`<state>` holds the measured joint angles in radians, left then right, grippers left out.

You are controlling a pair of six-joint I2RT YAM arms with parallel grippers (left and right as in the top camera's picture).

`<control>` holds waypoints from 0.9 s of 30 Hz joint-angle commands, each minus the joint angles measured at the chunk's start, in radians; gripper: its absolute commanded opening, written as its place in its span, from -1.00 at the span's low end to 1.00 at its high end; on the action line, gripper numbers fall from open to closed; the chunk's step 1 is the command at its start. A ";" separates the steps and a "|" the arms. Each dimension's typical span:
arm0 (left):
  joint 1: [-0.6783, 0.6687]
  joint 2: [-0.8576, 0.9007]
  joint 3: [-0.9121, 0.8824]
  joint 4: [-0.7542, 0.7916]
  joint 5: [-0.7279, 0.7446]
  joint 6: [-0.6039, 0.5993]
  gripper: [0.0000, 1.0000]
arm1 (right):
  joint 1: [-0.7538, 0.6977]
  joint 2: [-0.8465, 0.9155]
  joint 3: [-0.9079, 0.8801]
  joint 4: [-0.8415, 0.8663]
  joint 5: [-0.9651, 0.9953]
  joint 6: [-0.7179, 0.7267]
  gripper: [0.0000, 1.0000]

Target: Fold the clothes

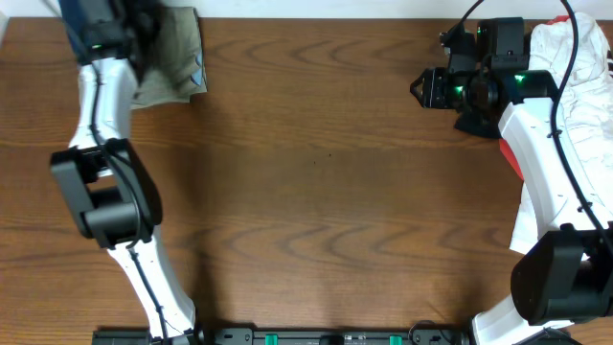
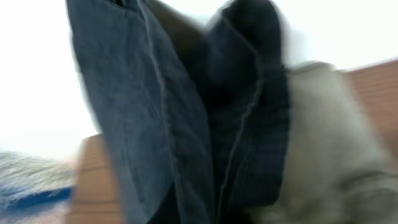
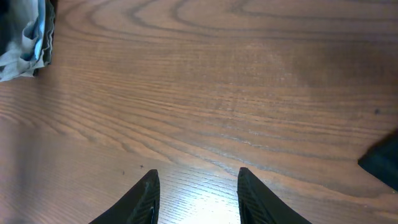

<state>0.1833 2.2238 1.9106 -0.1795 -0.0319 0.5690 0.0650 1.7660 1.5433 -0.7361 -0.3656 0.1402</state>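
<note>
2 arms at a wood table (image 1: 316, 192). The left arm (image 1: 105, 96) reaches to the far left corner and its head sits over a dark bunch of cloth there. The left wrist view is blurred and almost filled by the dark navy shorts (image 2: 143, 124), which hang in vertical folds with seams running down, close to the lens. The shorts are off the table surface at that far left corner, above or against the tan garment (image 1: 172, 67), which shows just right of the navy folds in the wrist view (image 2: 329, 143). The left claw's fingers show in no view, so I cannot tell whether it is spread or pinching.

The right gripper (image 3: 198, 174) is spread wide with nothing between its 2 fingers, low over bare wood. In the overhead it sits at the far right (image 1: 419, 89), pointing left, well apart from the shorts. A heap of white garments (image 1: 575, 67) lies behind the right arm at the far right corner, with a bit of red (image 1: 512, 158) beside it. A scrap of pale grey-blue cloth (image 3: 22, 37) shows in the top left corner of the right wrist view.
</note>
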 commanded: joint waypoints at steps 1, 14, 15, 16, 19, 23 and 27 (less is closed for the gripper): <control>-0.057 0.023 0.008 -0.057 0.048 -0.016 -0.88 | 0.008 0.004 -0.002 0.004 0.004 -0.007 -0.23; -0.092 0.010 0.005 -0.118 -0.086 -0.018 0.95 | 0.008 0.004 -0.002 0.010 0.004 -0.007 -0.14; -0.092 -0.009 0.005 -0.114 -0.090 -0.018 0.95 | 0.008 0.004 -0.003 0.012 0.004 -0.007 -0.14; -0.092 -0.035 0.005 -0.111 -0.089 -0.025 0.95 | 0.008 0.004 -0.003 0.014 0.004 -0.007 -0.14; -0.092 -0.116 0.005 -0.096 -0.088 -0.092 0.95 | 0.008 0.004 -0.003 0.021 0.004 -0.007 -0.13; -0.093 -0.214 0.005 -0.104 -0.085 -0.191 0.95 | 0.008 0.004 -0.002 0.027 0.027 -0.007 -0.03; -0.095 -0.284 0.005 -0.155 -0.085 -0.317 0.95 | 0.008 0.004 -0.002 0.048 0.093 -0.016 0.25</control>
<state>0.0887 1.9831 1.9064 -0.3058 -0.1055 0.3851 0.0650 1.7660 1.5433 -0.6998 -0.3325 0.1410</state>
